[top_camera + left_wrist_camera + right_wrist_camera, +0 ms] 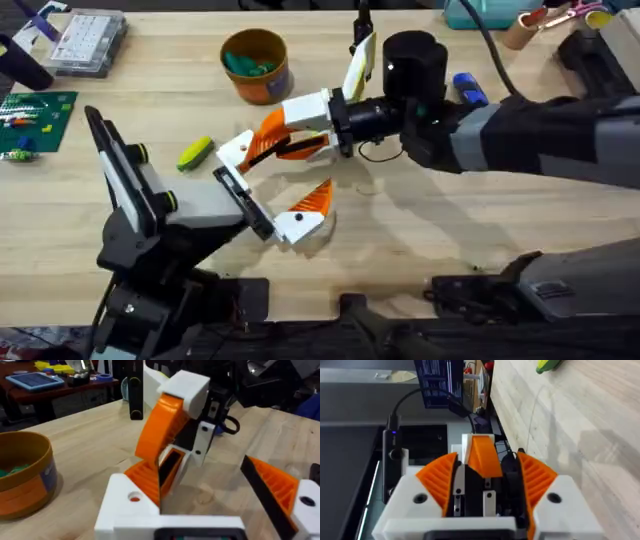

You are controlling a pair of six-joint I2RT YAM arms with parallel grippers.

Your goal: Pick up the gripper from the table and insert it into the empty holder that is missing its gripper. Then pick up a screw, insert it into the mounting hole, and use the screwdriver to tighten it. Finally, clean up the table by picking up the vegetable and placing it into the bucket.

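My right gripper (285,135) is open around the gripper (240,152), the orange ribbed finger w/ white base. In the right wrist cam the orange piece (482,457) sits between my two orange pads (437,477), pads apart around it, so open, not closed down on it. It's over the table (420,230), its white base right at the upper end of the holder (243,198), the black crossbar on the white robot hand (190,205). Can't tell if it's seated in a slot or just touching. The twin finger (308,208) sits at the holder's other end.

My left gripper (220,510) has its pads wide apart, nothing between them, aimed at the right one.

Vegetable (195,152) lies on the table just left of the orange piece, bucket (255,63) further back, well apart from both.
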